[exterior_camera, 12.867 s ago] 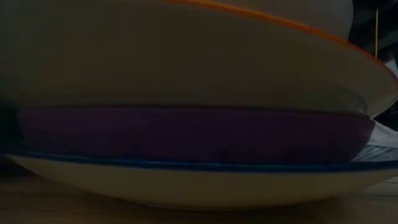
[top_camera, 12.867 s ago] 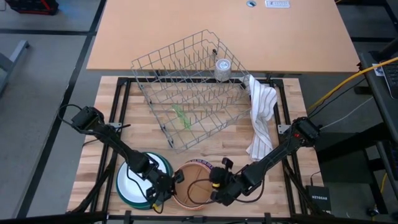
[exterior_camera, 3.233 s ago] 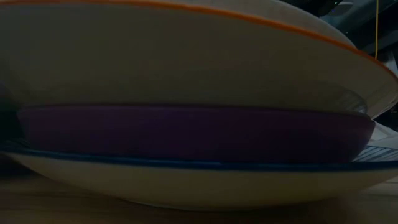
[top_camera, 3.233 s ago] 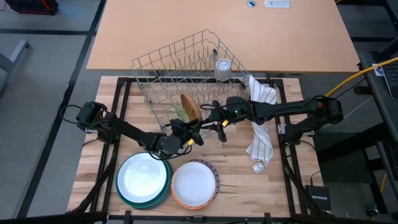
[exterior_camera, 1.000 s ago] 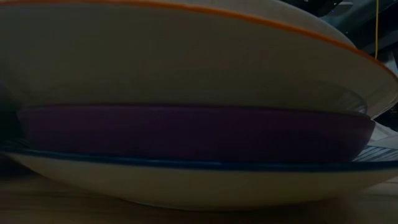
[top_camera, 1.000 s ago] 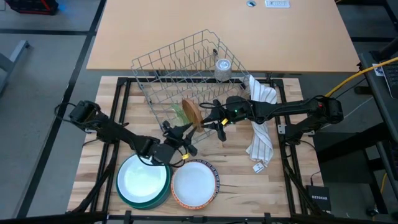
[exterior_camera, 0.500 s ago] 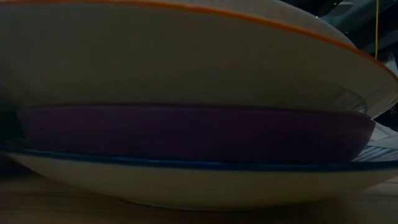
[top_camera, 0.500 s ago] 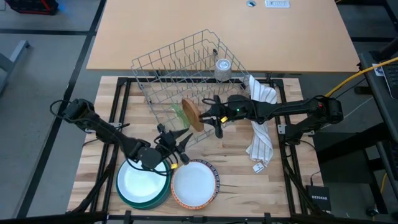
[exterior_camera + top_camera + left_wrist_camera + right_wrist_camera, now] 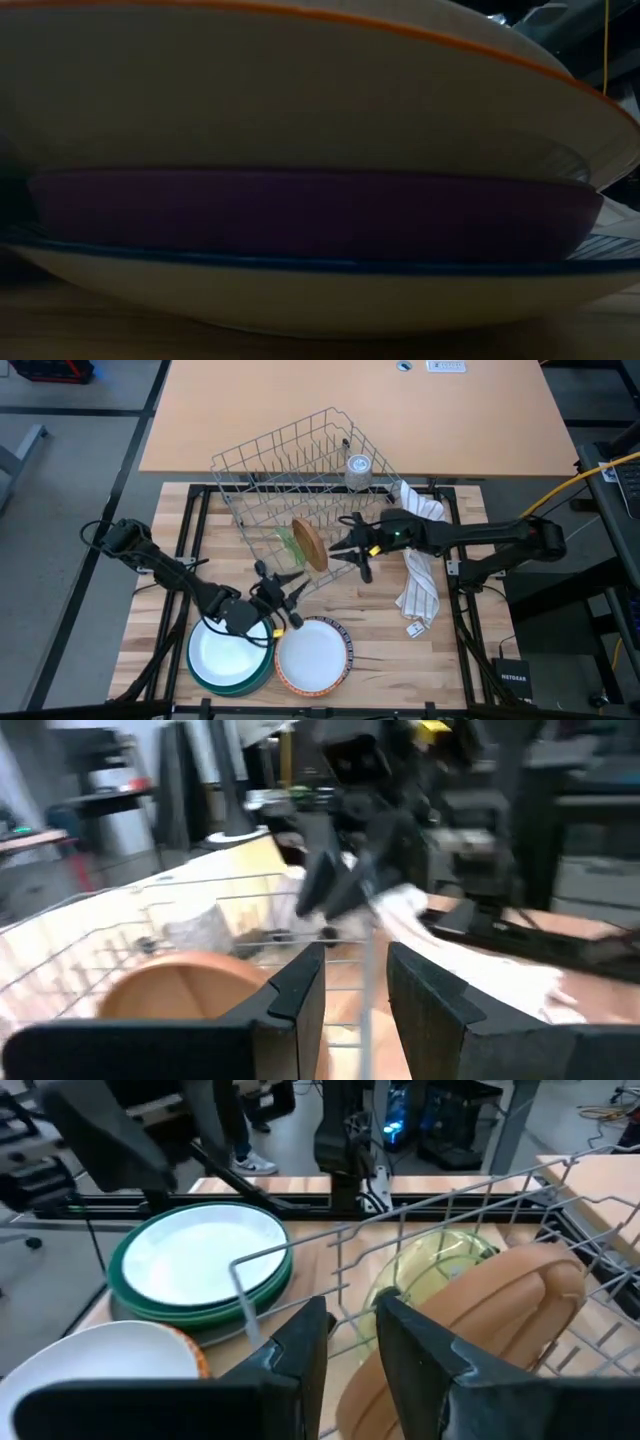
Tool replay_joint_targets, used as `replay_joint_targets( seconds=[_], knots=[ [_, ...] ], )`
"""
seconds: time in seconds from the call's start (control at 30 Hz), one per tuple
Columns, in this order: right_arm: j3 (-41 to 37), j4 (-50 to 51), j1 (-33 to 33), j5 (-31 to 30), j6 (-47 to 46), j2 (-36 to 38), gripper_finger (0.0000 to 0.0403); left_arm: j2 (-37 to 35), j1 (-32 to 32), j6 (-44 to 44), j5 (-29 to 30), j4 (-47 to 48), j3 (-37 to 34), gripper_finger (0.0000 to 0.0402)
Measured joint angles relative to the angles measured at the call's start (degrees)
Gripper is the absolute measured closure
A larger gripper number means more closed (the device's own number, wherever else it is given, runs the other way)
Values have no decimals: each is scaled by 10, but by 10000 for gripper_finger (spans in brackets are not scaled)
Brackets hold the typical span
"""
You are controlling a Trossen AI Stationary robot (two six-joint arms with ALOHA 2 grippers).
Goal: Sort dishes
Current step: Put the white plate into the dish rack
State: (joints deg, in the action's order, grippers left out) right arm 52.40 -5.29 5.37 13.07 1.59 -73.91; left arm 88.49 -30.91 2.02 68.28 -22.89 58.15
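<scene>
A brown plate [image 9: 310, 545] stands on edge in the grey wire rack [image 9: 300, 480], with a clear green plate [image 9: 289, 546] beside it. In the right wrist view both plates [image 9: 470, 1320] [image 9: 440, 1270] lean among the wires. My right gripper [image 9: 345, 548] [image 9: 350, 1335] hovers open just right of them. My left gripper [image 9: 285, 586] [image 9: 355, 985] is open near the rack's near edge and faces the brown plate [image 9: 180, 985]. A white plate on green ones [image 9: 232, 655] and a small stack topped by an orange-patterned dish [image 9: 313, 655] lie near the front edge.
A white striped cloth [image 9: 420, 555] lies right of the rack. A clear cup [image 9: 357, 470] stands in the rack's far corner. The low view is filled by the small stack: an orange-rimmed dish [image 9: 300, 90], a purple one [image 9: 300, 215] and a blue-rimmed one [image 9: 300, 295]. A tan tabletop [image 9: 350, 410] lies beyond.
My left gripper has moved from the near-left plates toward the rack, rising and turning a lot. My right gripper has moved forward from near the plates to the rack and risen. The brown plate has stayed standing in the rack.
</scene>
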Motion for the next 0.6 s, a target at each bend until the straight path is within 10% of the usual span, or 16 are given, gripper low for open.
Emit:
replay_joint_targets(
  seconds=[0.27, 0.6],
  knots=[
    [0, 120, -84, 1, -32, 64, 306, 0, -43, 0, -250, 35, 0, 302],
    [0, 124, -255, -48, -165, 36, 306, 0, -103, 159, -419, 207, 0, 302]
  ],
)
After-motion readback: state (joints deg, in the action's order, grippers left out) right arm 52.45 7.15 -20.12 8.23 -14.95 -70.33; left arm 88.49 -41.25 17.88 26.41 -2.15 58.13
